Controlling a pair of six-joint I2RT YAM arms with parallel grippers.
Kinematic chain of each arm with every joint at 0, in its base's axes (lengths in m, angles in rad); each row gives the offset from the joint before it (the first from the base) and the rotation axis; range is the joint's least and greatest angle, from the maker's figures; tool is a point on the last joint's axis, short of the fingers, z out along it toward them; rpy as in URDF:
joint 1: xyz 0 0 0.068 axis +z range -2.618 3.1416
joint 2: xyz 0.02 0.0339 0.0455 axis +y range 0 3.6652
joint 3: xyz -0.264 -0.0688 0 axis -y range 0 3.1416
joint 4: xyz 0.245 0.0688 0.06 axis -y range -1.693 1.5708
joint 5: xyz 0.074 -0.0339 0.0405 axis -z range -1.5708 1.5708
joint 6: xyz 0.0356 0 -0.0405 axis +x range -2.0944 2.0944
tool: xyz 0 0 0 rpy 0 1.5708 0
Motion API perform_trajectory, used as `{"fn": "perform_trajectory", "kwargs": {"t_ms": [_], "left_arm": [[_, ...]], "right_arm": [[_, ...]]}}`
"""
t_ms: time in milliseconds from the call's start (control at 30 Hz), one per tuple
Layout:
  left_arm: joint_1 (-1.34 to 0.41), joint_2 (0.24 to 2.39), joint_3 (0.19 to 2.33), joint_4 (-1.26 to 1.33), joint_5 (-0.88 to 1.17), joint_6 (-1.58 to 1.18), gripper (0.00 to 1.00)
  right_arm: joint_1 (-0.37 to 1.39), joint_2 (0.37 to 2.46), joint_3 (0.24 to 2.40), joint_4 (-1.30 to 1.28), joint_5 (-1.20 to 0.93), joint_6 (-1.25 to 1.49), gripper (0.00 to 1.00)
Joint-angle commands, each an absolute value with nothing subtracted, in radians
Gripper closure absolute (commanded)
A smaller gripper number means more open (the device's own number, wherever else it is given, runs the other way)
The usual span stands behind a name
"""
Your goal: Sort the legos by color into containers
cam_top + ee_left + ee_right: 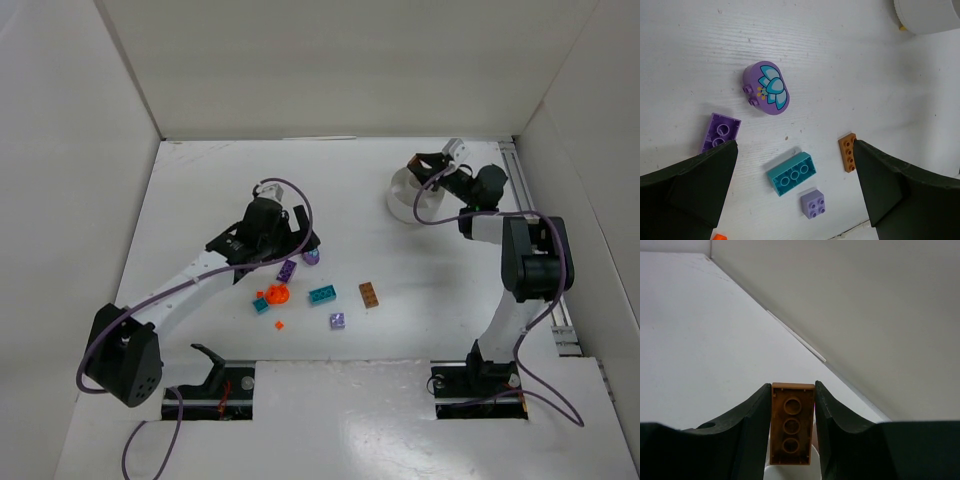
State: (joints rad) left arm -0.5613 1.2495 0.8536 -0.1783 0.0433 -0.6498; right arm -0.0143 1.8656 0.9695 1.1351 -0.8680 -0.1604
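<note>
Hovering over the loose legos (322, 294) at mid-table, your left gripper (795, 146) stands wide apart and empty; leave it there. Your right gripper (792, 390) is clamped on a brown brick (791, 426) above the white dish (398, 203). Centre over one wedge, lower close, then release so it cannot bounce out.

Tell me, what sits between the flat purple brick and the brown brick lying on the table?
A teal brick lies between the purple brick and the brown brick, touching neither; the left wrist view shows it clearest.
</note>
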Motion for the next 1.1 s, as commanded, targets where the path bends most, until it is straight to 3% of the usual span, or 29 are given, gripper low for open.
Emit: {"fn": "perform_trajectory", "kwargs": {"t_ms": [0, 267, 633, 767, 900, 967, 1067], "left_arm": [[-0.566, 1.259, 0.905, -0.153, 0.054, -0.632, 0.01], [-0.566, 1.278, 0.905, -0.153, 0.054, -0.641, 0.01], [-0.566, 1.267, 0.914, -0.153, 0.054, -0.641, 0.01], [-0.566, 1.247, 0.914, -0.166, 0.054, -0.641, 0.01], [-0.566, 1.187, 0.894, -0.175, 0.044, -0.641, 0.01], [-0.566, 1.143, 0.870, -0.184, 0.031, -0.650, 0.01], [-0.566, 1.102, 0.861, -0.231, -0.024, -0.669, 0.01]], "right_arm": [[-0.037, 1.894, 1.003, 1.201, -0.894, -0.146, 0.76], [-0.037, 1.936, 1.012, 1.192, -0.907, -0.146, 0.72], [-0.037, 1.894, 0.994, 1.181, -0.897, -0.146, 0.37], [-0.037, 1.841, 0.973, 1.137, -0.879, -0.146, 0.32], [-0.037, 1.700, 0.946, 0.930, -0.798, -0.271, 0.27], [0.023, 1.549, 0.946, 0.606, -0.699, -0.458, 0.27], [0.150, 1.361, 0.960, 0.190, -0.355, -0.581, 0.19]]}}
